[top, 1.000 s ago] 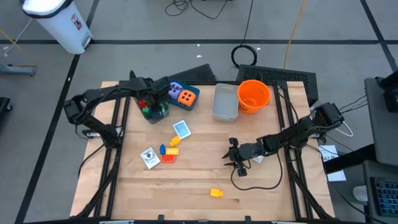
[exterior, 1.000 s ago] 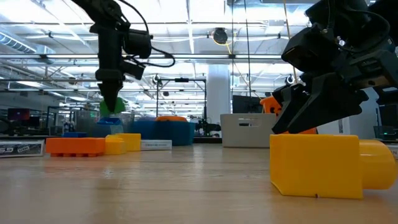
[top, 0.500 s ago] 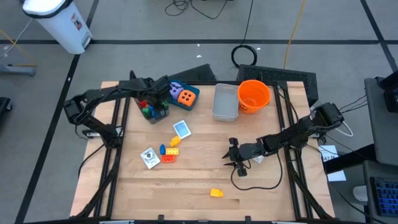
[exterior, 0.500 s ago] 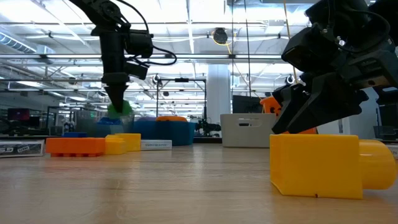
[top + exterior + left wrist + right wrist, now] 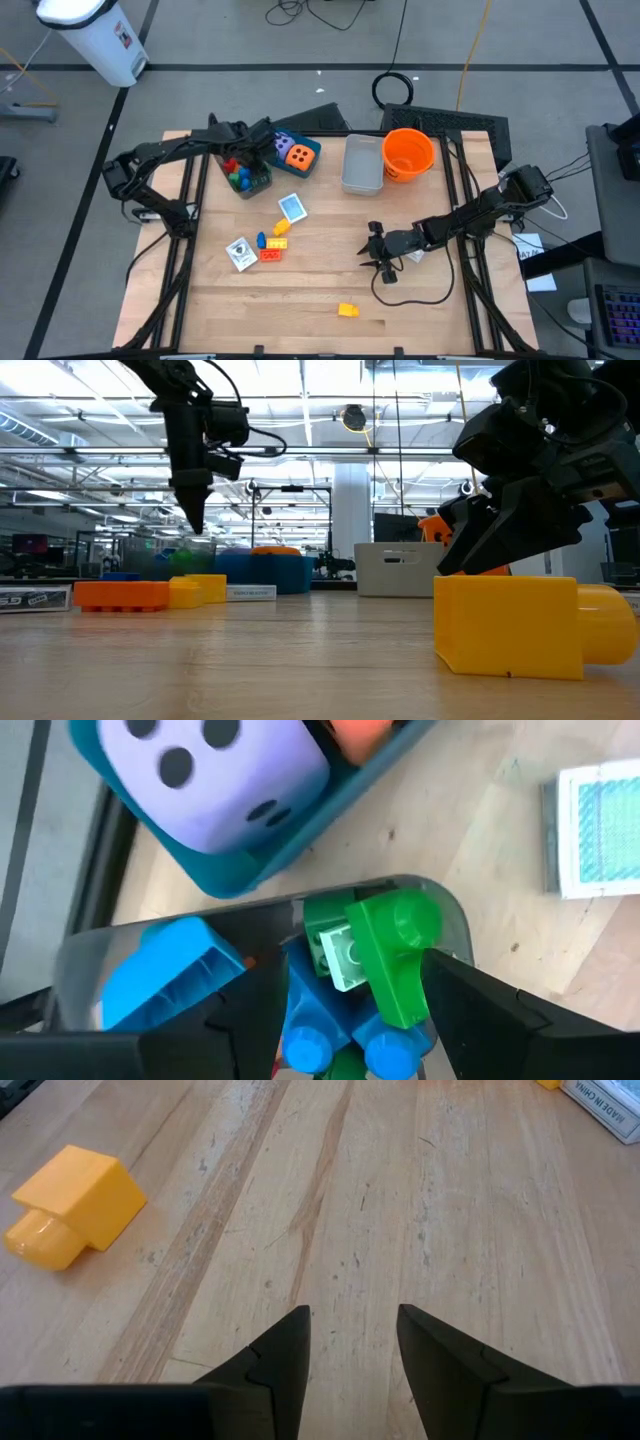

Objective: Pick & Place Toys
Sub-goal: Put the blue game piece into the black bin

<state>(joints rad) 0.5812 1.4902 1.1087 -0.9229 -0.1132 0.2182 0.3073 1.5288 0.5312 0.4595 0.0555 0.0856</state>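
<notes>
Upper left of the table, the left gripper [image 5: 252,158] hangs over a clear plastic tub [image 5: 455,925] of bricks, fingers parted and empty, a green plastic brick [image 5: 395,955] lying below them. The right gripper [image 5: 372,247], lower right, hovers narrowly parted, empty, near a yellow brick [image 5: 72,1204].

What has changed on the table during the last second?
The left gripper, above the clear bin, has opened and risen a little. The green brick it held has dropped into the bin, onto the blue bricks. The right gripper has not moved, and the yellow brick, the cards and the dice lie as before.
</notes>
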